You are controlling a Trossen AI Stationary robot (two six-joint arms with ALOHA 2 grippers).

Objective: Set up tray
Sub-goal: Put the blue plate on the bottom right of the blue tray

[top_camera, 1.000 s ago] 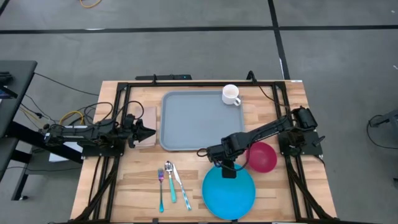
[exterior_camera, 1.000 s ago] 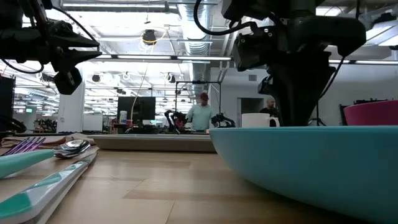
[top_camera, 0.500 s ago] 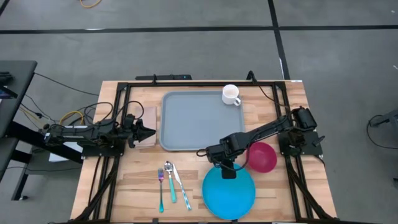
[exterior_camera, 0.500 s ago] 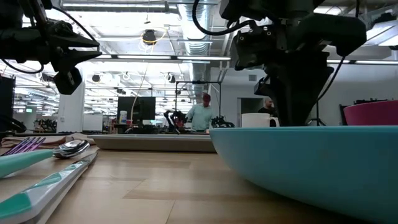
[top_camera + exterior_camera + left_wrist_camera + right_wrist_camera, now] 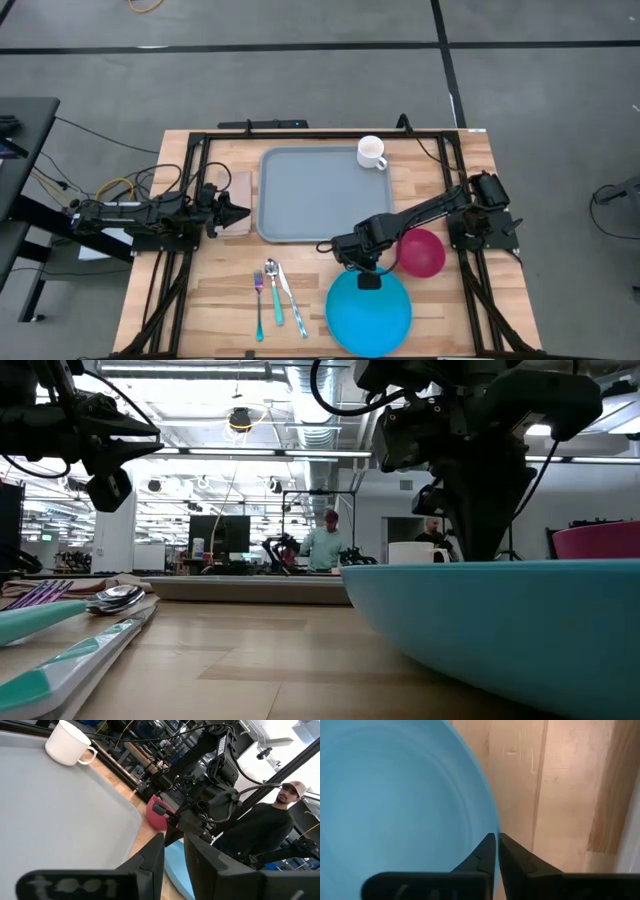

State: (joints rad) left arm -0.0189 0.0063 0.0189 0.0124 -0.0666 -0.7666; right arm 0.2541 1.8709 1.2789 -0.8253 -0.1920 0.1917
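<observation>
Right gripper point(image 5: 368, 281) at the blue plate's point(image 5: 370, 318) far rim

Its fingers point(image 5: 487, 851) pinch the rim; the grey-blue tray point(image 5: 300, 200) lies mid-bench point(image 5: 440, 310), a white mug point(image 5: 371, 152) at its far right corner; left gripper point(image 5: 240, 212) waits beside the tray's left edge, fingers point(image 5: 150, 862) nearly closed, empty.

no readable text, labels, brands or numbers anywhere.

Our dark two-finger right gripper point(image 5: 369, 281) reaches toward table centre, fingers point(image 5: 489, 851) nearly closed; our left gripper point(image 5: 243, 212) waits at the left edge.
</observation>
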